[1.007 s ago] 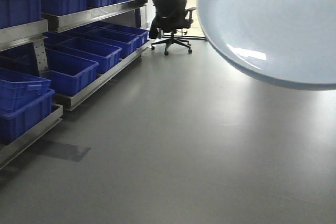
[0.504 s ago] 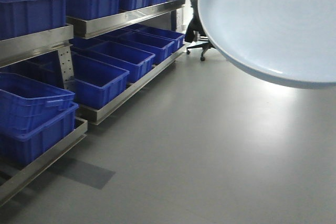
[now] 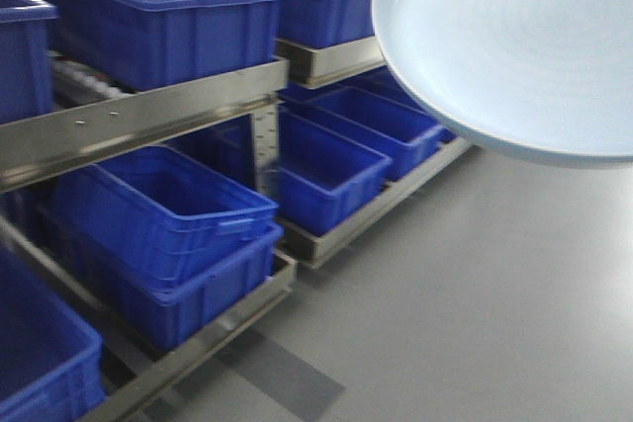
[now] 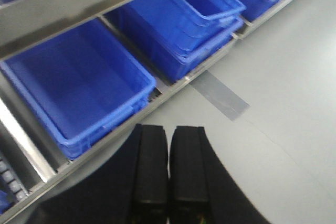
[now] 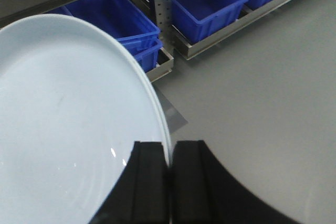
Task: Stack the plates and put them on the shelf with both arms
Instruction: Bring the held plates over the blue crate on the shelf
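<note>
Front view: metal shelf (image 3: 148, 116) with blue bins (image 3: 148, 17) from 9 to 12 o'clock, pale-blue plate (image 3: 514, 46) aloft at 2 o'clock. Left gripper (image 4: 168, 177) pressed together on nothing; right gripper (image 5: 169, 177) pinching plate rim at 6 o'clock. Best kept level and clamped firmly, approaching slowly, clearing bin edges before any lowering.
</note>
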You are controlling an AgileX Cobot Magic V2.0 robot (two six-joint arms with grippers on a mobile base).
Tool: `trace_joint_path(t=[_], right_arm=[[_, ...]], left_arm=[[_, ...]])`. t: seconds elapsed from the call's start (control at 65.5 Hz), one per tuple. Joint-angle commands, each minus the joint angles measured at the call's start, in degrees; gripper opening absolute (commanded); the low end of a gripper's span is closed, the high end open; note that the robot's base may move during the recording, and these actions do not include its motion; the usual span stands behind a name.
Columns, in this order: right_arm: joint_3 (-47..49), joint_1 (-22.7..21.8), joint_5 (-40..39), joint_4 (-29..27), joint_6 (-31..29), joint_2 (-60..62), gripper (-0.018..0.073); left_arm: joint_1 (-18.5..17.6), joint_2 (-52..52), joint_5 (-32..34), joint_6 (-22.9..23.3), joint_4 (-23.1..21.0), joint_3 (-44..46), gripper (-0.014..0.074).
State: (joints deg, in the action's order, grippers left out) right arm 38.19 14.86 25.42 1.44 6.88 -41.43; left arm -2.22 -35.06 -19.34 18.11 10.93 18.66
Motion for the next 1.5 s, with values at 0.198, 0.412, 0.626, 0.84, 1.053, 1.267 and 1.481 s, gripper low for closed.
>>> trace_joint_path(t=[0.198,0.412,0.626,0.84,1.053,1.267,1.481], right_arm=[[1.8,-0.3,-5.3,0.2,-0.2,0.4,0.0024],[1.8,-0.3,-5.3,0.2,-0.2,0.4,0.0024],[1.8,-0.3,-5.2,0.2,-0.2,0.4,0.0024],[1.8,-0.3,-5.2,0.2,-0.2,0.4,0.0024],[1.8,-0.3,-5.2,0.2,-0.2,0.4,0.0024],[1.8,-0.3,-5.2,0.2,-0.2,0.4,0.0024],[1.8,-0.3,-5.2,0.2,-0.2,0.4,0.0024]], left_arm=[[-0.1,-0.2,4.4,0.4,-0.1,1.6,0.0085],[-0.1,-0.2,4.4,0.4,-0.1,1.6,0.0085],[-0.1,-0.2,4.4,0.4,-0.1,1.6,0.0085],[-0.1,-0.2,4.4,0.4,-0.1,1.6,0.0085],[-0.1,-0.2,4.4,0.4,-0.1,1.6,0.0085],[-0.1,-0.2,4.4,0.4,-0.1,1.6,0.0085],[-0.1,-0.2,4.4,0.4,-0.1,1.6,0.0085]])
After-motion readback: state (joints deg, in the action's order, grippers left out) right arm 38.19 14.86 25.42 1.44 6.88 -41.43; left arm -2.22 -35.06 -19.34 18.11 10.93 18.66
